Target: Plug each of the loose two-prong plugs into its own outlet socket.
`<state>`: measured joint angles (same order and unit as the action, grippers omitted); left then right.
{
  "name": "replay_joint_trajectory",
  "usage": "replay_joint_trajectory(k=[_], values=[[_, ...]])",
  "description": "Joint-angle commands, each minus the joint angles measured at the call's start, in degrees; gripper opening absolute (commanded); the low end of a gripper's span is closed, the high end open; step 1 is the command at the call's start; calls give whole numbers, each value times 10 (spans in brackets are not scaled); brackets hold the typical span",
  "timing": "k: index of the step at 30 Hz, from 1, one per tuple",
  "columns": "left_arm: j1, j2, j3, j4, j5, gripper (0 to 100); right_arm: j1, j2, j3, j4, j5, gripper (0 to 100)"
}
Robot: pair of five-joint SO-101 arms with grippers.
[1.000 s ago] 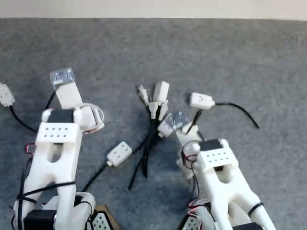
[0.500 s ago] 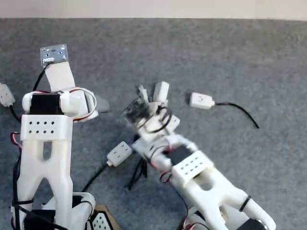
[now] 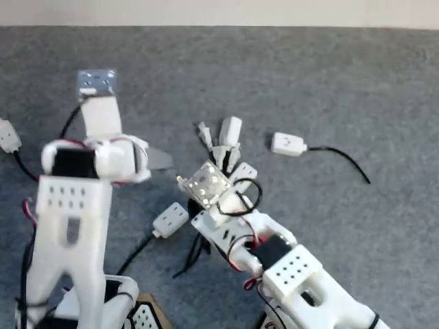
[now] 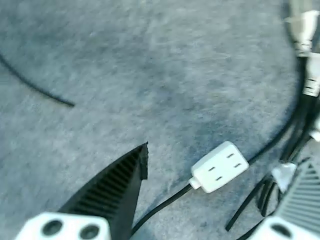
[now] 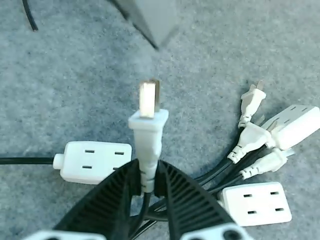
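Grey felt is spread over the table [image 3: 357, 82]. A white two-prong plug [image 5: 146, 132] is clamped by its body in the right gripper [image 5: 146, 175], prongs pointing away from the wrist, near an outlet socket [image 5: 95, 161]. The left gripper [image 4: 226, 155] is held wide apart above the felt, and loose plugs [image 5: 250, 100] are bunched beside a second socket [image 5: 256, 204]

No legible text, label or number anywhere.

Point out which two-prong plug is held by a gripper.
The plug clamped in the right gripper, prongs pointing away from it. The other plugs lie loose on the carpet.
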<state>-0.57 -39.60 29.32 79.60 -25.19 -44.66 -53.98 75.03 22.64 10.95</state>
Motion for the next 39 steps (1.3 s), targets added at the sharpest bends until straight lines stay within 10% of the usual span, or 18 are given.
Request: replay_joint_trajectory(k=[1,18,39], values=[[37,-137,125,-74,-1,426,-4,-26,0,1,-5,5],[35,-353,493,-256,19,425,-36,-31,-136,189,-24,5],[35,-358,512,-259,18,425,-36,-24,-270,320,-25,5]])
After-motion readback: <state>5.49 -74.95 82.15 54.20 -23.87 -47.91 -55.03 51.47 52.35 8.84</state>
